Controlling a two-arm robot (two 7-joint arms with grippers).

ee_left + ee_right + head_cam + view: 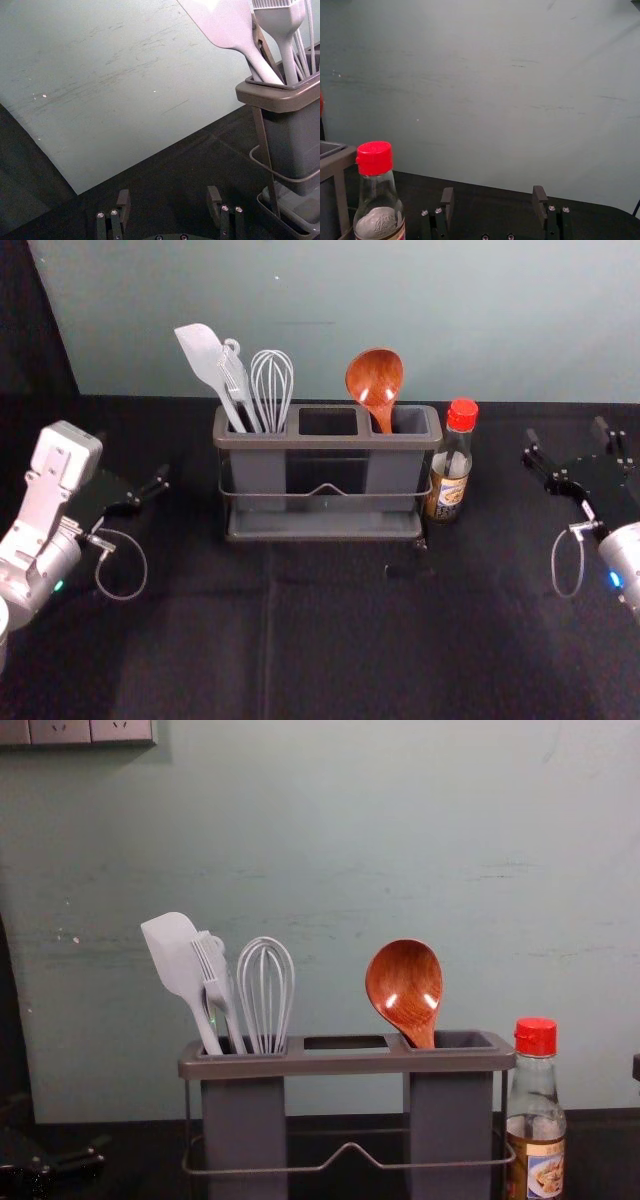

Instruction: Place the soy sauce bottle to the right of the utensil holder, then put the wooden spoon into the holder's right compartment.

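Both arms hang out to the sides: the left end effector [133, 457] is over the left part of the dark tabletop [200, 640], well apart from the utensil holder [330, 441], and the right end effector [567, 433] is on the far side of the soy sauce bottle [449, 465], over toward the right edge of the head view. In the left wrist view the left end effector [168, 192] has its fingers spread wide with bare space between them; in the right wrist view the right end effector [493, 191] is parted just as wide, gripping nothing. The soy sauce bottle stands upright, red cap [535, 1036] on top, just beside the holder's right end; whether the two touch, I cannot tell. The wooden spoon [404, 988] sits in the holder's right compartment, its bowl up above the rim and its handle running down inside, leaning a little to the left. In the left compartment are a pale spatula [175, 955] that tilts outward to the left, a whisk [266, 990], and more pale utensils [215, 980] between them. A thin wire rail [351, 1148] crosses the holder's front, and a grey-green wall [320, 840] rises behind.
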